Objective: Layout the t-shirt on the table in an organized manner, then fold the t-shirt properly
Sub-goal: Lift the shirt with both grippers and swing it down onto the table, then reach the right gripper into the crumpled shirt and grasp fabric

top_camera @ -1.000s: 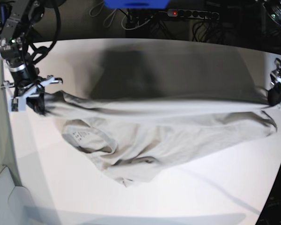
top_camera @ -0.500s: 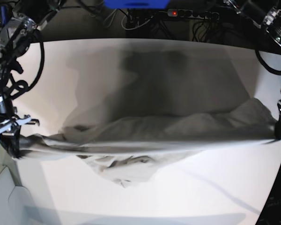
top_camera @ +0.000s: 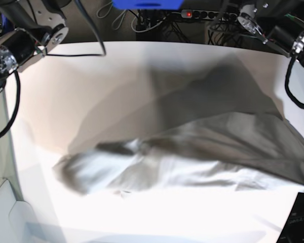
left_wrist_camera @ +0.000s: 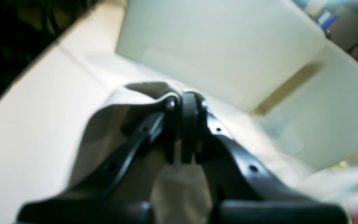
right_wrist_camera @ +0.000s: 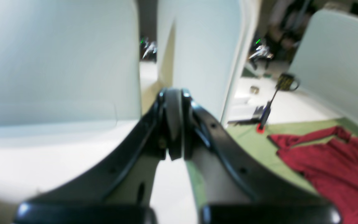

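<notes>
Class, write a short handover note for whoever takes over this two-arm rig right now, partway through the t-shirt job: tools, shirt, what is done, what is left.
Left tool: shut on an edge of the t-shirt; cloth shows below the pinch.
Right tool: shut. Its wrist view is blurred, so a hold on cloth cannot be confirmed.
T-shirt: motion-blurred in the base view, bunched and creased across the near half of the table, not flat.
Done: nothing complete; the shirt is not laid out.
Left: spread it flat, then fold it.
</notes>
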